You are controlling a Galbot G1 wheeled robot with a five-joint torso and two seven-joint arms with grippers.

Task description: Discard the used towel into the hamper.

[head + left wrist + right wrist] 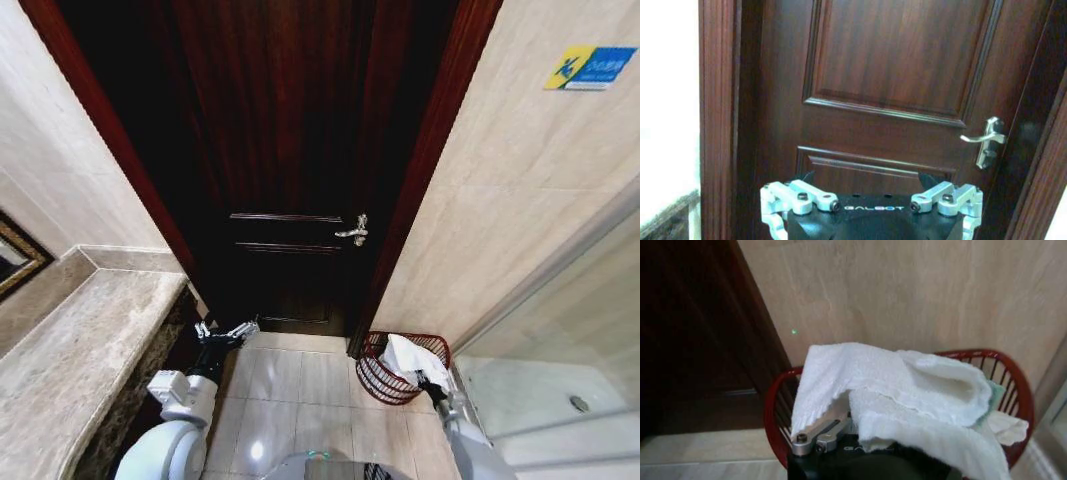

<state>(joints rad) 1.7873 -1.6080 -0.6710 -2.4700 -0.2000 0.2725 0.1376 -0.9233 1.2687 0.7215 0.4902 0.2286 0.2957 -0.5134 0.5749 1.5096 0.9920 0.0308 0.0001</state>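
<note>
The right gripper (432,380) is closed on the towel (415,358), a white terry cloth that drapes limply over the fingers and hangs directly above the hamper (378,372). The hamper is a round, dark red openwork basket on the tile floor, close against the beige wall (520,190) beside the dark wood door (290,200). From the right wrist view, the towel (907,390) sits inside the rim line of the hamper (777,405), so release should drop it in. Other cloth already lies inside. The left gripper (226,333) hovers idle near the stone counter (80,350), fingers spread wide, facing the door.
</note>
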